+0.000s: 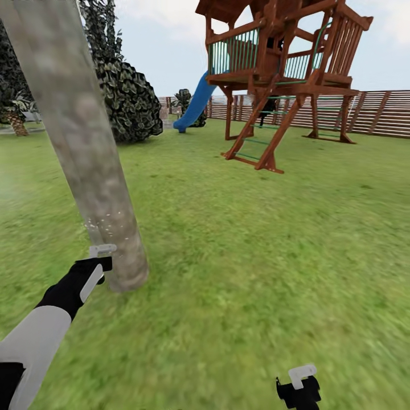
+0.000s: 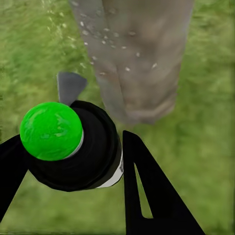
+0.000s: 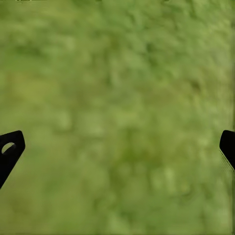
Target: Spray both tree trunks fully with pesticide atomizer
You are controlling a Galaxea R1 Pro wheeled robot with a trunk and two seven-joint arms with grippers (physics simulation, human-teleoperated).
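Observation:
A thick grey-brown tree trunk point(image 1: 85, 142) rises out of the grass at the left, leaning slightly in the head view. My left gripper point(image 1: 100, 257) is right beside its base, shut on the pesticide atomizer point(image 2: 93, 152), a black bottle with a white band whose round top point(image 2: 50, 130) shows bright green. The bottle points at the trunk point(image 2: 139, 54), which carries small white specks point(image 1: 108, 222) low down. My right gripper point(image 1: 299, 382) hangs over bare grass at the lower right, open with nothing between its fingers point(image 3: 11, 149).
A brown wooden play tower point(image 1: 285, 62) with a blue slide point(image 1: 196, 105) stands ahead on the lawn. A slatted fence point(image 1: 376, 111) runs behind it. A dark leafy bush point(image 1: 128, 99) stands behind the trunk, and a short palm point(image 1: 14, 117) at the far left.

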